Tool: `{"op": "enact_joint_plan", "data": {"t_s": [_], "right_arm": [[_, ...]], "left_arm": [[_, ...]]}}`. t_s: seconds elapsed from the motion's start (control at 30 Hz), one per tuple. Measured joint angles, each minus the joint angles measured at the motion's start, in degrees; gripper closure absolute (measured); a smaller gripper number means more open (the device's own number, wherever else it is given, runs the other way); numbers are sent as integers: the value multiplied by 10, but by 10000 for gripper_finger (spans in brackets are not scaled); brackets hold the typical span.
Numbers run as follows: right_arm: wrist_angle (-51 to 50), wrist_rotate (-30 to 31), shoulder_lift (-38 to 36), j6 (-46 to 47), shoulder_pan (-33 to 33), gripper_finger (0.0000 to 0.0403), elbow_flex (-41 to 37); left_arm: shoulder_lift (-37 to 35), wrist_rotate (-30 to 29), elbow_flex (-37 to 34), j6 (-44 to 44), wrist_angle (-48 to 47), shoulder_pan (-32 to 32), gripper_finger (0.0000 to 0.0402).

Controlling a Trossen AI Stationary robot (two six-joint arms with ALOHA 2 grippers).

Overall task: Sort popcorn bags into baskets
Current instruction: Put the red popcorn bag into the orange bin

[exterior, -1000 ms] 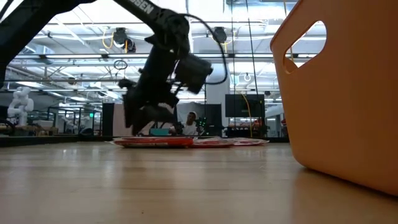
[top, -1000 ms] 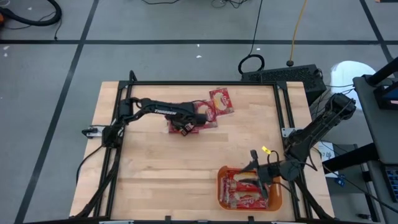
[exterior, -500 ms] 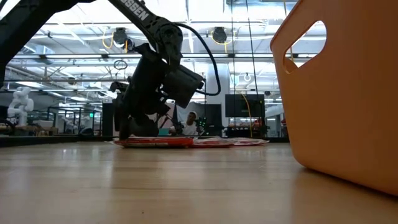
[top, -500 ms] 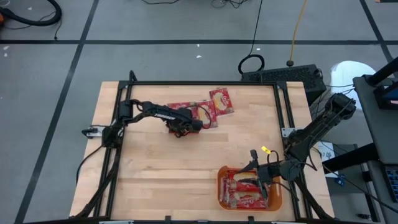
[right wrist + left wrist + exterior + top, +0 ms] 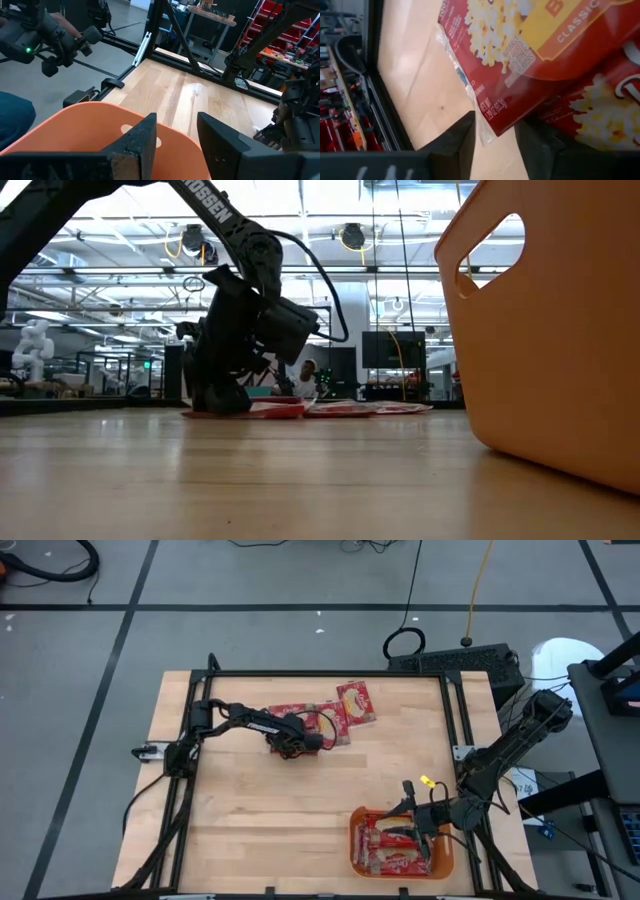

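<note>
- Popcorn bags (image 5: 335,712) are seen in a loose cluster near the far edge of the wooden surface (image 5: 250,810), overlapping one another; one bag (image 5: 355,701) lies at the cluster's right end, slightly turned.
- Left claw (image 5: 296,745) is lowered onto the near left edge of that cluster; in the low view it (image 5: 225,395) is down at the level of the flat bags (image 5: 300,409).
- In the left wrist view, the corner of a red bag (image 5: 520,55) with its clear sealed edge is seen lying between the two dark fingers (image 5: 455,145), which stand apart on either side of it; no clamping is shown.
- A second bag (image 5: 600,110) is seen beneath the first in that view.
- An orange basket (image 5: 357,858) is placed at the near right corner of the surface, well apart from the cluster; several red bags (image 5: 398,848) are already laid inside it.
- Right claw (image 5: 418,827) is held over the basket, its fingers (image 5: 137,145) apart above the orange rim (image 5: 95,125).
- In the low view the basket wall (image 5: 560,330) with its handle slot fills the right side.
</note>
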Motion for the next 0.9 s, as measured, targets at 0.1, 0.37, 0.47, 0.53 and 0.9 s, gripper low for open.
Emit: {"op": "enact_joint_plan", "data": {"t_s": [0.1, 0.37, 0.47, 0.53, 0.9], "right_arm": [[0, 0, 0, 0, 0, 268, 0], [0, 0, 0, 0, 0, 268, 0], [0, 0, 0, 5, 0, 268, 0], [0, 0, 0, 13, 0, 268, 0], [0, 41, 0, 75, 0, 268, 0]], "left_arm": [[1, -7, -1, -5, 2, -2, 297], [2, -11, 2, 5, 9, -5, 393], [3, -20, 14, -6, -15, -12, 396], [4, -25, 29, -25, -43, -20, 397], [3, -91, 148, -125, -203, -103, 399]]}}
